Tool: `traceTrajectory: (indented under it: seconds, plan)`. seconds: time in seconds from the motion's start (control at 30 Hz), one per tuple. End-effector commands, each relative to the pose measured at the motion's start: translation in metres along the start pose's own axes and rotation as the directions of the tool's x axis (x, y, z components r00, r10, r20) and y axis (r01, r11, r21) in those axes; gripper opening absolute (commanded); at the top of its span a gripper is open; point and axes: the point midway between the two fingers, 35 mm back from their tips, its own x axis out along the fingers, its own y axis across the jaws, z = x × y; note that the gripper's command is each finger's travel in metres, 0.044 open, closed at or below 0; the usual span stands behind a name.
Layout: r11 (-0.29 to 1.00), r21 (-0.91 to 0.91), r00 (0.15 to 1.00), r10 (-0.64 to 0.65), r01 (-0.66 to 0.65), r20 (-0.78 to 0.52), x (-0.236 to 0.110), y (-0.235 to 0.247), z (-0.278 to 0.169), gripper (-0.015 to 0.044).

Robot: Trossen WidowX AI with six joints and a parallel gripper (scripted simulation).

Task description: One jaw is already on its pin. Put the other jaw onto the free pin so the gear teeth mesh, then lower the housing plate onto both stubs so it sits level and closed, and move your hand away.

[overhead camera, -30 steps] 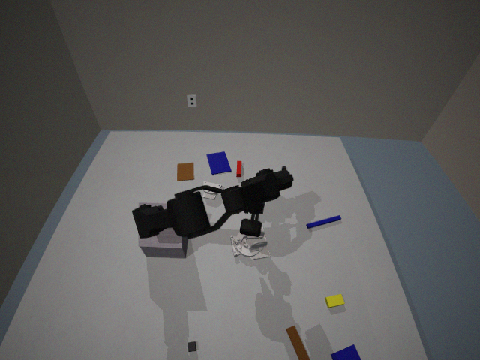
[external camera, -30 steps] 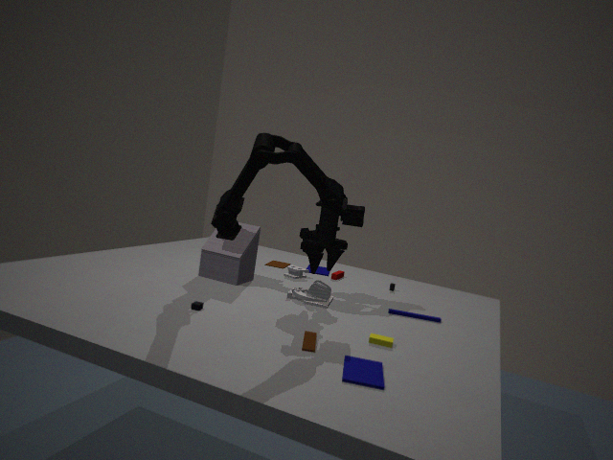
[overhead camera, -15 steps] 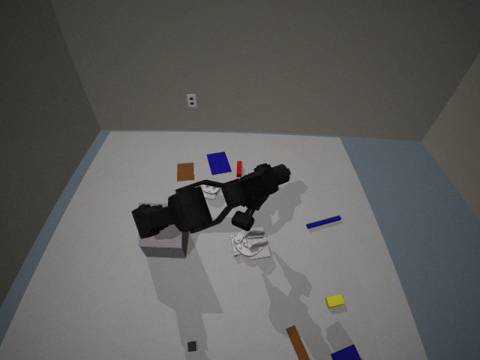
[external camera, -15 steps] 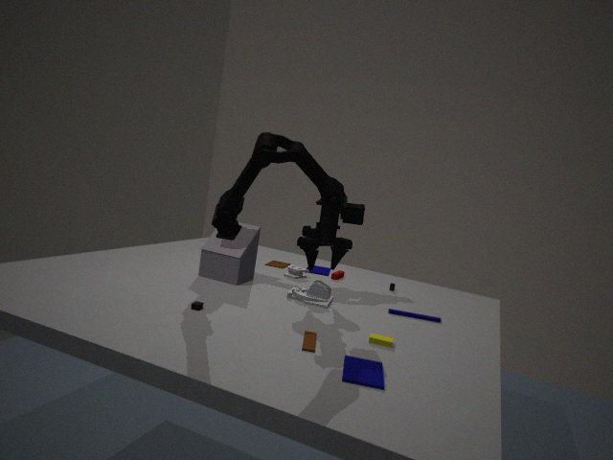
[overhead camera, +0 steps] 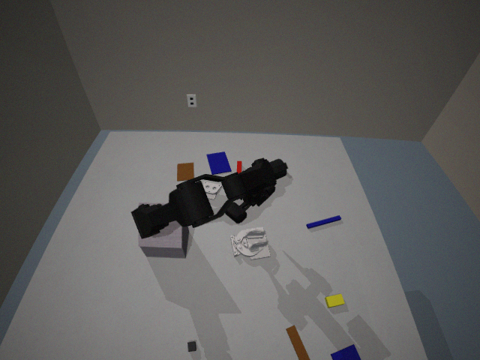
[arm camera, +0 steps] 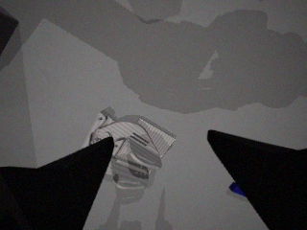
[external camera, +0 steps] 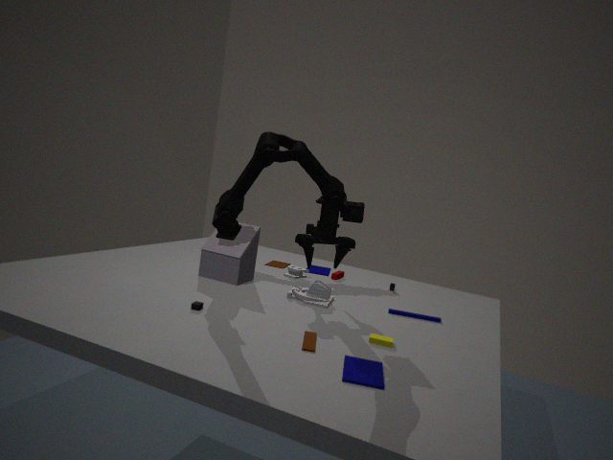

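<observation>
The white base (overhead camera: 264, 254) (external camera: 324, 303) (arm camera: 159, 135) stands on the table. Two pale jaws lie side by side over it, one jaw (overhead camera: 256, 244) near the other jaw (overhead camera: 256, 231); both also show in the wrist view. Their pins and tooth mesh are too small and shaded to tell. The housing plate (overhead camera: 211, 187) (external camera: 297, 269), white with two round holes, is apart from the base, behind it and partly hidden by the arm in the top view. My gripper (external camera: 322, 267) (arm camera: 160, 137) is open and empty, raised above the table; in the wrist view its left fingertip overlaps the base's outline.
A grey block (overhead camera: 164, 240) (external camera: 222, 262) stands under the arm's base. A blue bar (overhead camera: 324, 222) (external camera: 414, 315), a yellow block (overhead camera: 334, 300) (external camera: 381, 339) and a red block (overhead camera: 238, 166) (external camera: 337, 275) lie about. Flat brown and blue pieces lie behind and in front.
</observation>
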Motion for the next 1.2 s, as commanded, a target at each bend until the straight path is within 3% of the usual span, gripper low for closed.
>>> traceTrajectory:
  seconds: [0.0, 0.57, 1.17]
  plan:
    - [0.998, 0.063, 1.000, -0.003, 0.003, 0.005, -0.001, -0.003, 0.006, 0.0440]
    - [0.930, 0.367, 1.000, -0.010, 0.004, 0.014, -0.004, -0.011, 0.026, 0.0440]
    - [0.753, 0.658, 1.000, -0.016, -0.001, 0.019, -0.007, -0.018, 0.044, 0.0440]
